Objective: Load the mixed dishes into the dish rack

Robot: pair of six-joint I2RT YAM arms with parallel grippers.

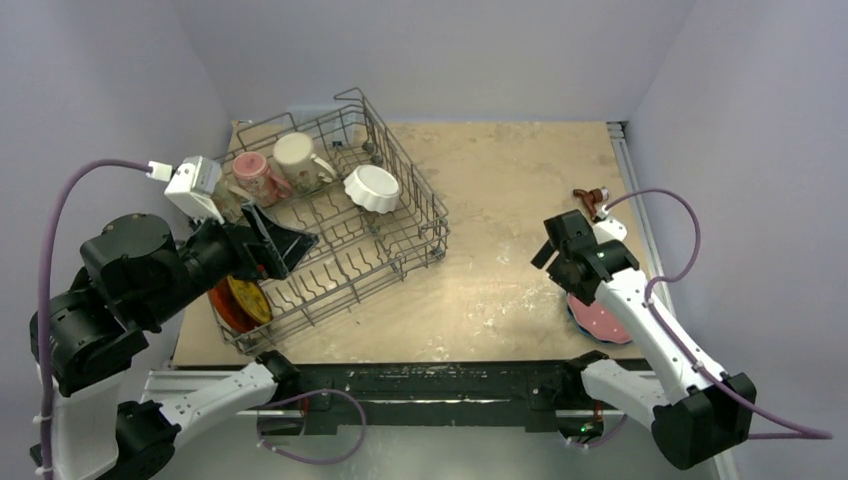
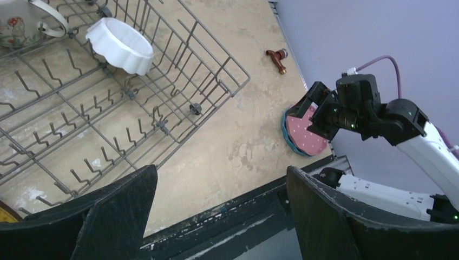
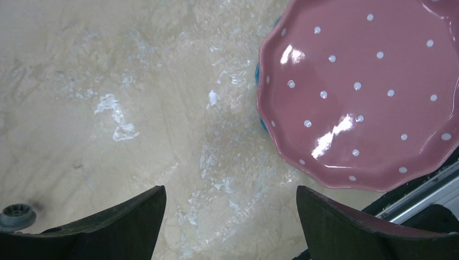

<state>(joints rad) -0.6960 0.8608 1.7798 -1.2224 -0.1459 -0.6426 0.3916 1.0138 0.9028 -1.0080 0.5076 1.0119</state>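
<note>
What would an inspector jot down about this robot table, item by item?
Surface: beige table, scuffed with whitish flaky marks.
Job's things: dish rack holds a pink mug, a pale mug and a white fluted bowl; red-orange plate stands on edge at its near-left corner. Pink dotted plate lies on the blue plate on the table, outside the rack.
Clutter: small red-brown object near the far right edge; cannot tell what it is.
Grippers: left gripper open, empty, over the rack; right gripper open, empty, beside the pink dotted plate.
Cables: purple cable on the left arm, another on the right.
Surroundings: lavender walls; black rail at the near edge.
</note>
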